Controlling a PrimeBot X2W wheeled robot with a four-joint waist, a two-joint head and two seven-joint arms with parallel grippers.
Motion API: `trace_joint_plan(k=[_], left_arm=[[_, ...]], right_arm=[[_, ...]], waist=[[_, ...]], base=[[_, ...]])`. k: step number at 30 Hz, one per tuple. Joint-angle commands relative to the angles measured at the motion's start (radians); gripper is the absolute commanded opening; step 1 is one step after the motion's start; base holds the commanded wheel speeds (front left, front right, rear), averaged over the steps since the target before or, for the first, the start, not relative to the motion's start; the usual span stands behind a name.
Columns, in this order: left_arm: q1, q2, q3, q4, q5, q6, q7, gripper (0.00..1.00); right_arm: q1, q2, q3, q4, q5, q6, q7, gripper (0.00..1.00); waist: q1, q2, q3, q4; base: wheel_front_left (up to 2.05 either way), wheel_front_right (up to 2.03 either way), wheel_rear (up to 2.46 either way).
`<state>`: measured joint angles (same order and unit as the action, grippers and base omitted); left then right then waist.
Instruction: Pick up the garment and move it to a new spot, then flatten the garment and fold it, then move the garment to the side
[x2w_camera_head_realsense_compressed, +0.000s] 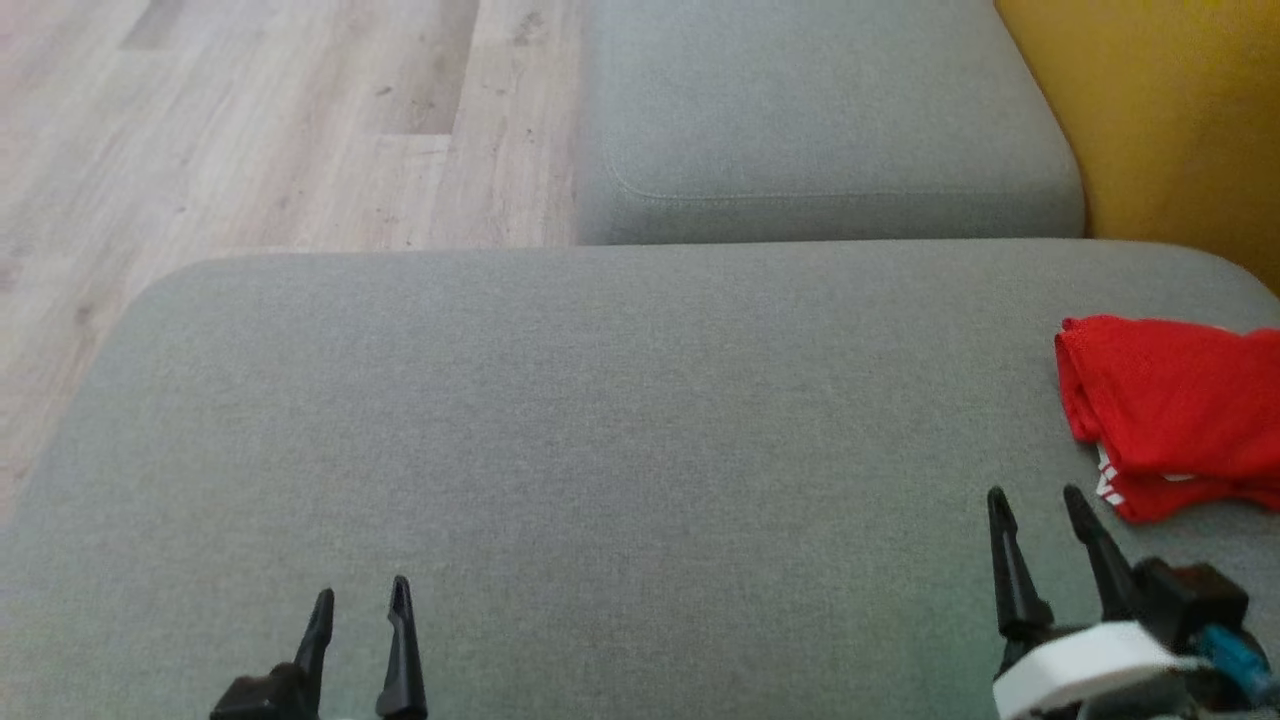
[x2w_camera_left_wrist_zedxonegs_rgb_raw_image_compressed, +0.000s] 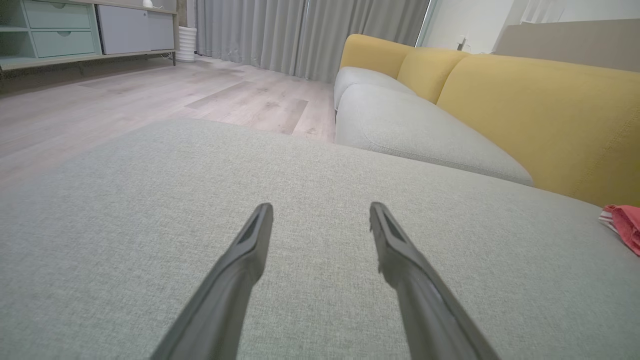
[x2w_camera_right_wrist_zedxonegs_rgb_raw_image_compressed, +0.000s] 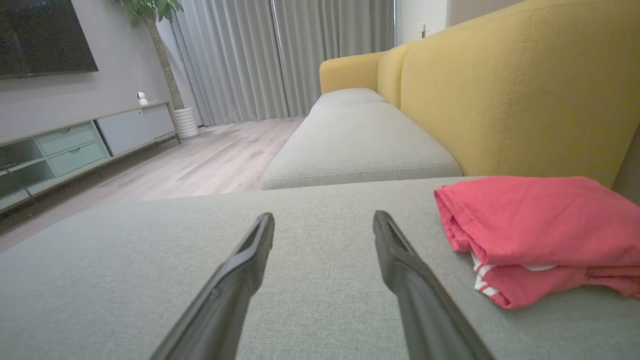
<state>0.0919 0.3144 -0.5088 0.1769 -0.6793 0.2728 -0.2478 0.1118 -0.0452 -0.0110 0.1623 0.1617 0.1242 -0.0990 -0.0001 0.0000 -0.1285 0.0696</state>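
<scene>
surroundings: folded red garment (x2w_camera_head_realsense_compressed: 1175, 410), soft and rumpled, on woven grey cushion (x2w_camera_head_realsense_compressed: 600, 420), yellow backrest (x2w_camera_head_realsense_compressed: 1170, 110) behind | it's just beside my right gripper (x2w_camera_head_realsense_compressed: 1035, 494) | that and my left gripper (x2w_camera_head_realsense_compressed: 361, 590): jaws wide, holding nothing

red garment (x2w_camera_head_realsense_compressed: 1175, 410): cut off at 3 o'clock edge | left gripper (x2w_camera_head_realsense_compressed: 361, 590): base cut off at 7 o'clock

Grey sofa cushion (x2w_camera_head_realsense_compressed: 560, 420), folded red garment (x2w_camera_head_realsense_compressed: 1175, 410) lying at its right edge
</scene>
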Motion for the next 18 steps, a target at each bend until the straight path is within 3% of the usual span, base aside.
trace_joint_plan(k=[1,18], left_arm=[[-0.04,0.01,0.03,-0.024,0.002,0.0,-0.004,1.0],[-0.049,0.012,0.003,-0.019,0.007,0.006,0.018,1.0]], right_arm=[[-0.017,-0.005,0.028,-0.05,0.01,0.007,-0.017,1.0],[0.044,-0.005,0.048,-0.085,0.034,0.007,-0.014,1.0]], waist=[[0.0001,0.0,-0.006,0.003],[0.0001,0.0,-0.014,-0.007]], base=[[0.0,0.0,0.0],[0.0,0.0,0.0]])
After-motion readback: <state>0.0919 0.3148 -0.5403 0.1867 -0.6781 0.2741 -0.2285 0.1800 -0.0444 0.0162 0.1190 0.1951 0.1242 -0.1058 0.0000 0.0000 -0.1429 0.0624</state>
